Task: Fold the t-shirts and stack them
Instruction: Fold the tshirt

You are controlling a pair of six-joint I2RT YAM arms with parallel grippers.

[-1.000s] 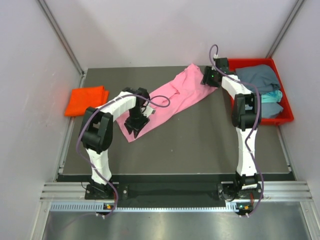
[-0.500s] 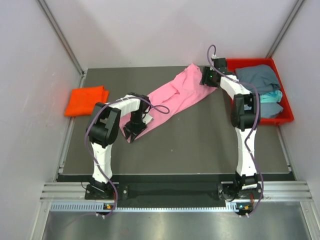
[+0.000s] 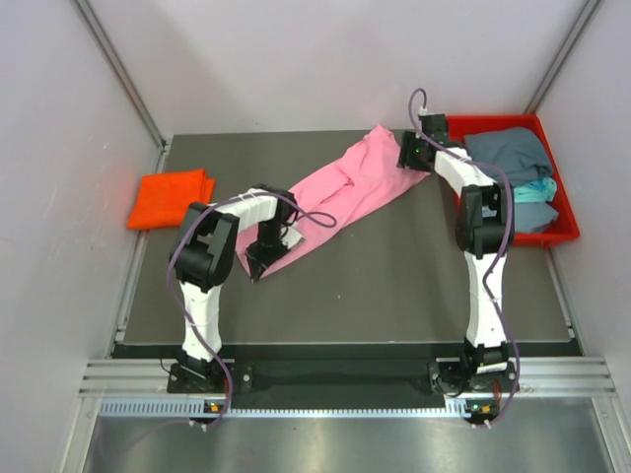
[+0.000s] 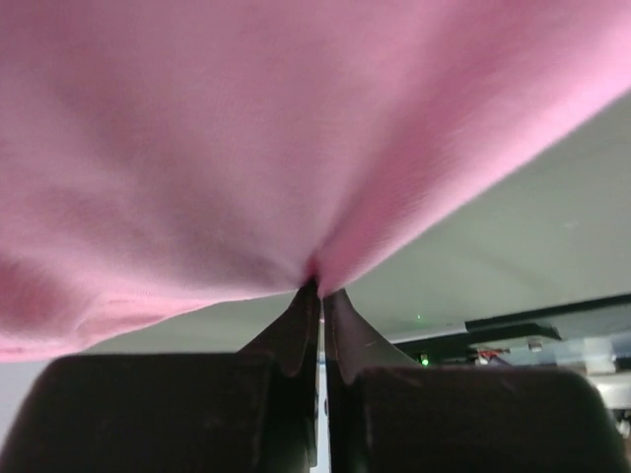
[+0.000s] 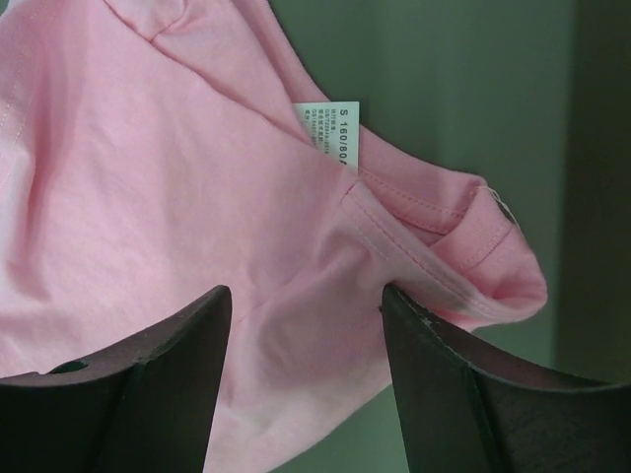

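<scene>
Tightly pinched, pink t-shirt (image 4: 246,128) sits between left gripper (image 4: 317,296) tips

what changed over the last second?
Left gripper slid a little toward the near edge along the pink shirt's near end, and is shut on the cloth. Right gripper stayed open over the collar end. Orange shirt and tray unmoved.
</scene>
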